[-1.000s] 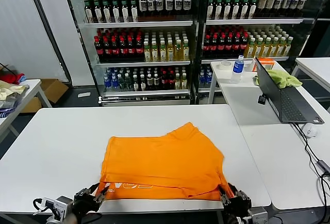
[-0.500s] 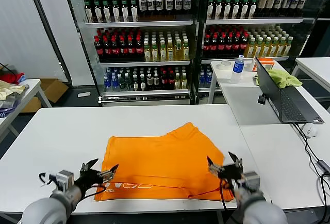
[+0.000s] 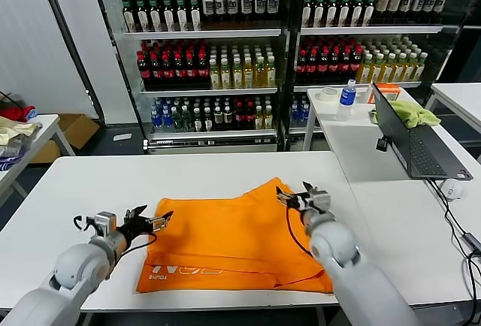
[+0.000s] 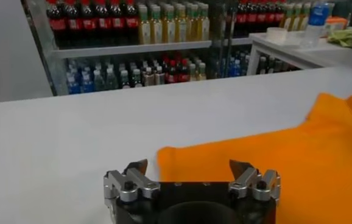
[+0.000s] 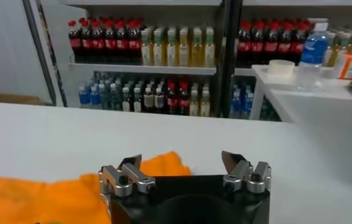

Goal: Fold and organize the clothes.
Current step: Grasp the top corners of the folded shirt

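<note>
The bright orange T-shirt (image 3: 240, 239) lies folded flat on the white table (image 3: 75, 191), white lettering (image 3: 184, 270) near its front left edge. My left gripper (image 3: 150, 222) is open and empty at the shirt's left far corner; in the left wrist view its gripper (image 4: 189, 165) hovers just above the orange cloth (image 4: 285, 164). My right gripper (image 3: 297, 197) is open and empty over the shirt's far right corner; in the right wrist view its gripper (image 5: 182, 159) frames the shirt's pointed corner (image 5: 164, 165).
A second white table on the right holds a laptop (image 3: 417, 142), a mouse (image 3: 451, 188), a water bottle (image 3: 346, 99) and a yellow-green cloth (image 3: 412, 112). Drink shelves (image 3: 218, 70) stand behind. A garment pile (image 3: 15, 127) lies on a side table at far left.
Both grippers have left the shirt's near edge, opened, and moved away from me to its far corners. The shirt has settled flat.
</note>
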Tool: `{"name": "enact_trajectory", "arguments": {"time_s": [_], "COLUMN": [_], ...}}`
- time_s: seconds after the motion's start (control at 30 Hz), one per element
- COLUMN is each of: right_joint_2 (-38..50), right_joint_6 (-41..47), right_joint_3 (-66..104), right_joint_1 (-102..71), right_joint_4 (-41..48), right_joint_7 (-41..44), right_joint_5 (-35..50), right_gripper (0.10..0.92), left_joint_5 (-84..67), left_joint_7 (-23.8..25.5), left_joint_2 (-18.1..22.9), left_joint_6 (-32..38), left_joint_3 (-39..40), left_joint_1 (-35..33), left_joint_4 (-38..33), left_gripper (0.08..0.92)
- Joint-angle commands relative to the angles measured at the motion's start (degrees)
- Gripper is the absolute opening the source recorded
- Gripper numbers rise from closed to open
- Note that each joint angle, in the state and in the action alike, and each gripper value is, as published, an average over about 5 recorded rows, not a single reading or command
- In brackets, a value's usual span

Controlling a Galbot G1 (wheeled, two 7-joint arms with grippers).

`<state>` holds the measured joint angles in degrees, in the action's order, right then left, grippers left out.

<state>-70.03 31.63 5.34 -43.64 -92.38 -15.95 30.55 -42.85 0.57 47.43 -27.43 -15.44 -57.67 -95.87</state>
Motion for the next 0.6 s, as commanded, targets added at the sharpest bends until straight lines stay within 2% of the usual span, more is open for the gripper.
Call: {"name": "enact_trajectory", "arguments": {"time_s": [0.03,0.6], "right_joint_2": [-8.9,-8.7], "right_joint_6": [-1.2,-1.9], "right_joint_3": [-4.3,-3.0], "right_joint_1": [16.5,12.6], "right_joint_4": [24.7,24.9], "right_joint_7": [0.6,1.7], "right_joint_5": [-1.3,-1.3], "right_gripper": [0.823,0.823], "left_joint_5": [-0.8,-0.8], "left_joint_7": [2.7,2.1], "left_joint_2": [0.8,1.3], "left_joint_6": [1.4,1.6], "left_joint_3": [7.1,8.9], "left_joint_1": [13.0,13.5], "left_joint_4": [14.8,15.9], "left_gripper": [0.823,0.823]}}
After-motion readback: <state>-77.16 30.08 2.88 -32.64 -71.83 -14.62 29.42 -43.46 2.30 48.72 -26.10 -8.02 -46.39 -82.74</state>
